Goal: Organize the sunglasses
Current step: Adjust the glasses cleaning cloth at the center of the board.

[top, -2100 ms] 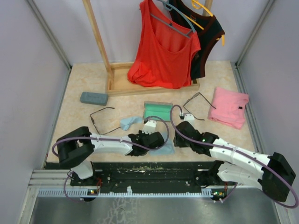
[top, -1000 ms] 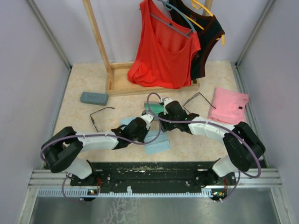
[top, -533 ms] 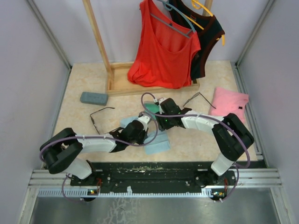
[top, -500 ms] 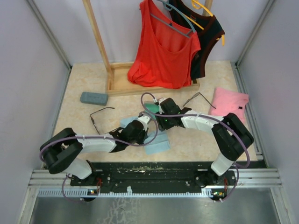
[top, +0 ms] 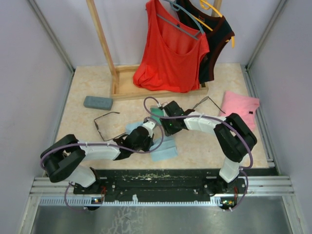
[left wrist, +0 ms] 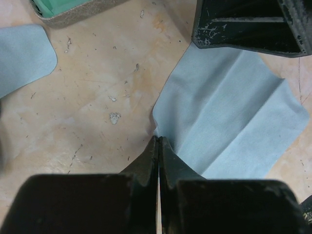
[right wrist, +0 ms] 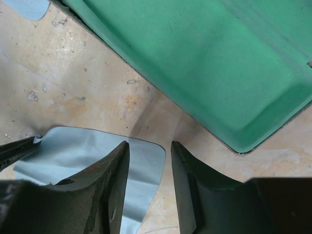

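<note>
Wiping cloth (left wrist: 234, 112): soft, matte, pale blue, creased, with rounded corners, lying flat on the speckled beige table (left wrist: 97, 92). I see the left claw (left wrist: 158, 142) pressed fully closed, pinching one corner of the cloth. Right claw (right wrist: 149, 146) is about half open and empty. Its dark fingers straddle another corner; I can't tell if they touch it. Open case (right wrist: 209, 58), green felt-like lining, just beside. Sunglasses, thin dark wire: one pair (top: 107, 115) left of the arms, the other (top: 202, 102) near a pink garment (top: 239, 109). Both lie on the table, untouched.
</note>
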`<state>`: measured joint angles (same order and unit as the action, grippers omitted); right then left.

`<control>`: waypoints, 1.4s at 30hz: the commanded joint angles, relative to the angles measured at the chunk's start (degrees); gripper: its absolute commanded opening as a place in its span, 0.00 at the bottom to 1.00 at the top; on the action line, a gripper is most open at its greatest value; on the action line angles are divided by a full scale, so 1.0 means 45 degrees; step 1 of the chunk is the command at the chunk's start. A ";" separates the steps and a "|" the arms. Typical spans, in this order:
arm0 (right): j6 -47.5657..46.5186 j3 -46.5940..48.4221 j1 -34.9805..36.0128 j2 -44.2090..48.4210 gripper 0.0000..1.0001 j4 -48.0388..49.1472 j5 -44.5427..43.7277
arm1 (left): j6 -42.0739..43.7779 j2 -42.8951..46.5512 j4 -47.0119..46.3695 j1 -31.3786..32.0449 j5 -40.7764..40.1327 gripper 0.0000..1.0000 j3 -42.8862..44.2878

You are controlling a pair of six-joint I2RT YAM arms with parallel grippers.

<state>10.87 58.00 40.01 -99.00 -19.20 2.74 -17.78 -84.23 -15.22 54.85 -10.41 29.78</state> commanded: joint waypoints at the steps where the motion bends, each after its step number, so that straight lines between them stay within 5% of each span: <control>1: -0.0130 0.0575 0.0225 -0.0304 0.40 -0.0944 -0.0537 | -0.0155 0.0265 -0.0397 -0.0058 0.0069 0.00 -0.0081; 27: 0.0190 0.0613 0.1131 -0.0704 0.38 -0.2535 -0.1819 | -0.0251 0.0089 0.0068 -0.0060 -0.0536 0.00 0.0215; 38: 0.0480 0.0172 0.1231 -0.0875 0.18 -0.2063 -0.1522 | -0.0028 0.0084 0.0121 -0.0059 -0.0605 0.00 0.0344; 42: 0.0651 -0.0064 0.1227 -0.0673 0.00 -0.1655 -0.1345 | 0.0044 0.0065 0.0086 -0.0060 -0.0610 0.00 0.0391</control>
<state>11.97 60.40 44.84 -100.25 -26.33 -5.91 -18.15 -84.12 -14.39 54.85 -12.62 30.02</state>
